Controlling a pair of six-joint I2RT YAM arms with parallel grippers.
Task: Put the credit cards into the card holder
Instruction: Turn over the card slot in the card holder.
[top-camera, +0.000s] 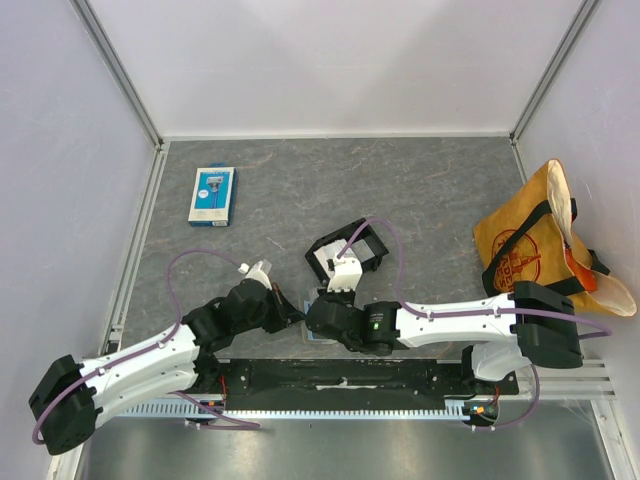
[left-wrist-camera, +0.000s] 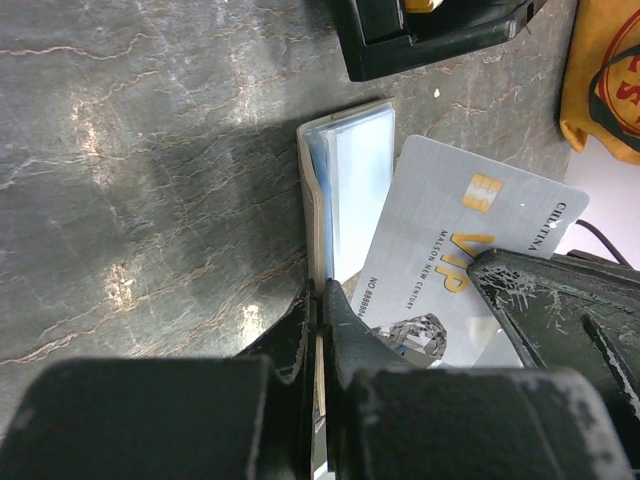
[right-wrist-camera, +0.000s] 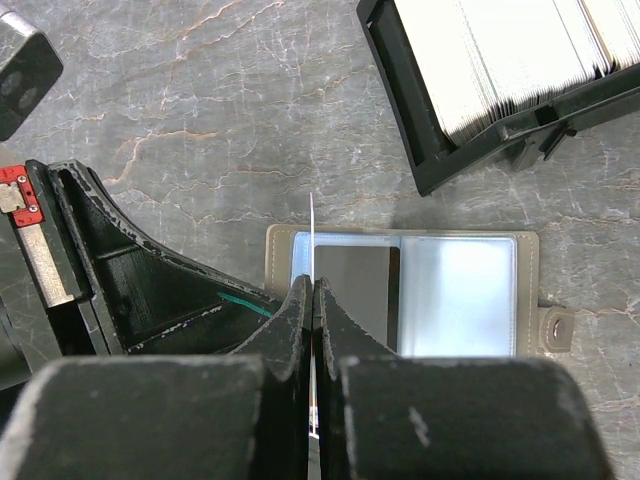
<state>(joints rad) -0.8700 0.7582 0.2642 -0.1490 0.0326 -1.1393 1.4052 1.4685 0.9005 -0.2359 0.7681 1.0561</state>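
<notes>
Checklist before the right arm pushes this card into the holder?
1. right gripper shut on the card: ok.
2. left gripper pinching the card holder at its edge: ok.
3. card holder lying open, clear pockets up: ok.
4. card lined up with a pocket slot: cannot tell.
5. target pocket free: cannot tell.
6. black tray apart from the card holder: ok.

I count two grippers of mine: one left gripper (left-wrist-camera: 318, 297), one right gripper (right-wrist-camera: 312, 287). One card holder (right-wrist-camera: 277, 255), showing two clear pockets (right-wrist-camera: 455, 295). One silver VIP card (left-wrist-camera: 450, 250). One black tray (right-wrist-camera: 395, 95), its stacked white cards (right-wrist-camera: 500, 60) packed too tight to count. One blue-and-white pack (top-camera: 212, 195). One yellow tote bag (top-camera: 525, 250).
</notes>
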